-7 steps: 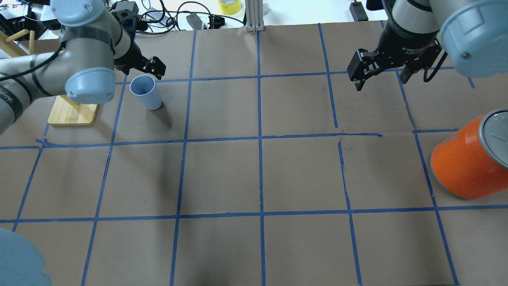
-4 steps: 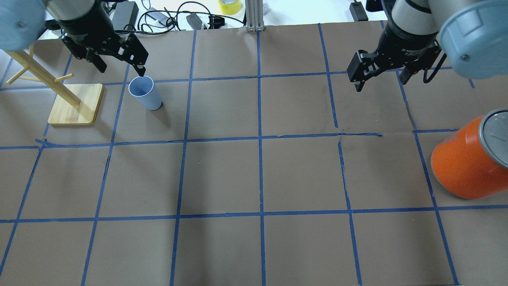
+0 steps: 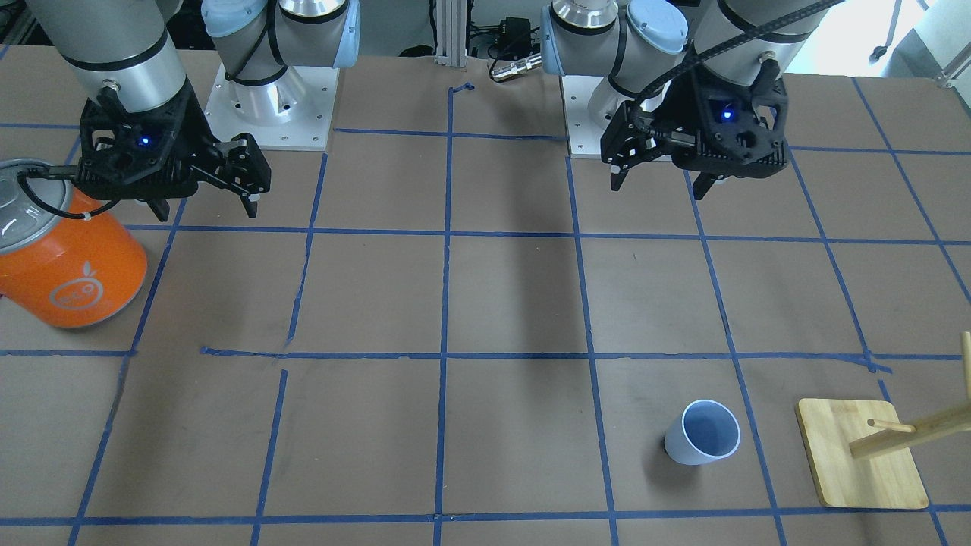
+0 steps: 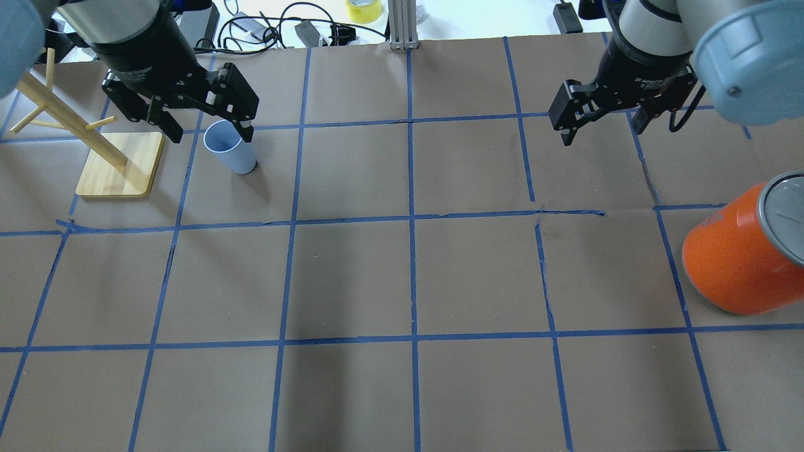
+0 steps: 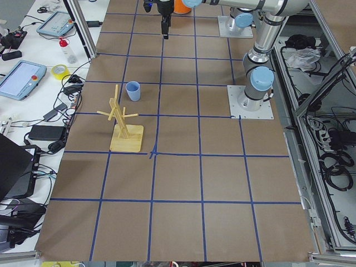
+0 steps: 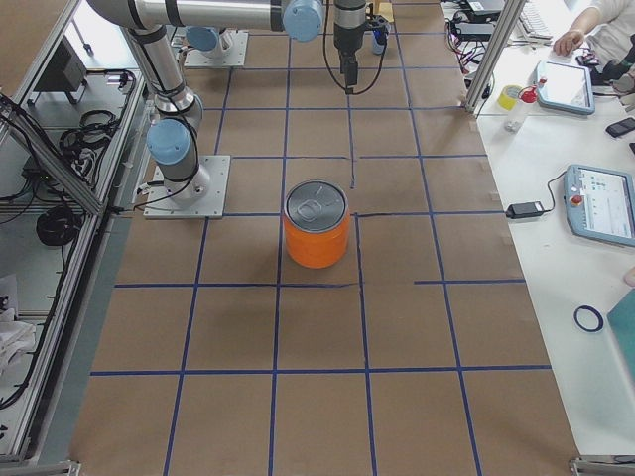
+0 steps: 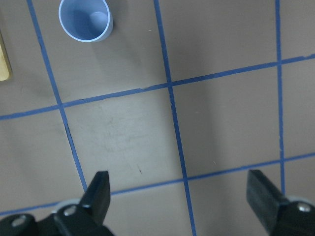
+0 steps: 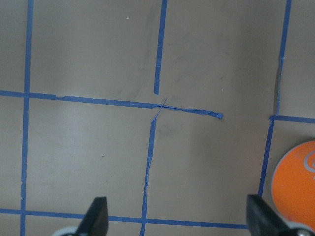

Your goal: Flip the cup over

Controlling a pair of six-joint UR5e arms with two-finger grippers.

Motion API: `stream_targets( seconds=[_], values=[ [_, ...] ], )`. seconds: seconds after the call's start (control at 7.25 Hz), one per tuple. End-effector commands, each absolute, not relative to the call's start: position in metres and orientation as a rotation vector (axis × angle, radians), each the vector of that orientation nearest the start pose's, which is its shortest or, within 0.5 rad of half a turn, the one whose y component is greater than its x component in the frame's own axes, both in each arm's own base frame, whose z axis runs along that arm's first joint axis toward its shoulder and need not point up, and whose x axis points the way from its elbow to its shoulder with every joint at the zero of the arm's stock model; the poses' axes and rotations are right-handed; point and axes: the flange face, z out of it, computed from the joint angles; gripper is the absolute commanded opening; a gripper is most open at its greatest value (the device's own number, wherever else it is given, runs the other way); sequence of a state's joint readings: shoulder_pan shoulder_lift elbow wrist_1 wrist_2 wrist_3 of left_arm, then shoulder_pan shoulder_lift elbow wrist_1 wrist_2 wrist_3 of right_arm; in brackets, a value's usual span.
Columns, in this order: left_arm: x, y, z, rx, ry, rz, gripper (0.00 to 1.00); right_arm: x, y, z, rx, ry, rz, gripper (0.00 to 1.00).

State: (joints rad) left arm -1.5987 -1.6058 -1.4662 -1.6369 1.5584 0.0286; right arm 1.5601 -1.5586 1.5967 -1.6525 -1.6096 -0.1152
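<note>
Black and wide-spread, the fingers of the left gripper (image 4: 209, 134) hang apart with nothing between them, raised above the brown paper-covered table (image 4: 352, 276). Its wrist camera looks straight down past both fingertips onto bare paper and blue tape lines. The cup (image 7: 86, 19) sits off in that view's upper left corner, outside the gap between the fingers.

The cup (image 4: 231, 149) is a small pale blue-white tumbler. It stands upright on its base with the mouth facing up, on the robot's left side of the table towards the far edge. Its bluish inside is in plain sight from the wrist view and from the front view (image 3: 702, 434), and it holds nothing. Just beside it, but not touching, lies the flat base of a wooden peg stand (image 4: 116, 166), whose slanted post and pegs rise away from the cup.

The right gripper (image 4: 602, 129) is likewise spread wide and empty, raised over the far right part of the table. Nearer the robot on that side stands the large orange can (image 4: 735, 263), upright, with its silver pull-tab lid closed, so its contents cannot be seen. Only an edge of the can shows in the right wrist view (image 8: 295, 169). Cup and can are well apart, on opposite sides of the table.
</note>
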Motion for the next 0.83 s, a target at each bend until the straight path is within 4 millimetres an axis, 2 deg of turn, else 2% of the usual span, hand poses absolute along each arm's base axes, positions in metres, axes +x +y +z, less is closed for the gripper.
stream_targets(
  seconds=[0.0,0.28,0.69],
  values=[
    [-0.167,-0.505,0.518,0.105,3.074,-0.178,1.00,0.124,-0.503,0.478,-0.162,3.178,-0.069,1.00],
    [-0.163,-0.498,0.523,0.098,3.075,-0.186,1.00,0.124,-0.502,0.477,-0.162,3.178,-0.064,1.00],
    [-0.156,-0.500,0.524,0.113,3.116,-0.173,1.00,0.124,-0.502,0.476,-0.167,3.179,-0.057,1.00]
  ],
)
